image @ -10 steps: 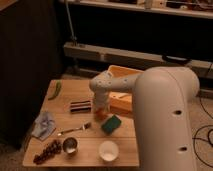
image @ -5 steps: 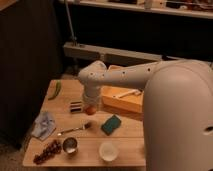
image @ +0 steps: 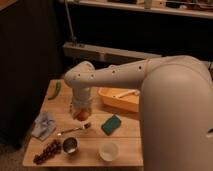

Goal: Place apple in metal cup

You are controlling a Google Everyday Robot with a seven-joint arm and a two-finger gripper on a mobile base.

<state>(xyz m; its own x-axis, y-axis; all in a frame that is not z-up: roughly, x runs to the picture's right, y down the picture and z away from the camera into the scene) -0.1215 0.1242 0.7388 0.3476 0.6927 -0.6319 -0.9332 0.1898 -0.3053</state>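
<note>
My gripper point(image: 81, 111) hangs from the white arm over the middle left of the wooden table point(image: 127, 152). It is shut on the apple point(image: 81, 115), a small orange-red fruit that shows between the fingers well above the tabletop. The metal cup point(image: 70, 145), short and silver-grey with a dark inside, stands upright near the table's front edge. It is below and slightly left of the gripper in the picture, apart from it.
A white cup point(image: 109, 150) stands right of the metal cup. Dark grapes point(image: 46, 151) lie at the front left, with a fork point(image: 74, 130) and blue cloth point(image: 44, 125) behind them. A green sponge point(image: 112, 124), yellow tray point(image: 119, 99) and green vegetable point(image: 55, 90) are also there.
The arm has swung left and toward the table's front, carrying the apple with it. The apple is now nearer the metal cup.
</note>
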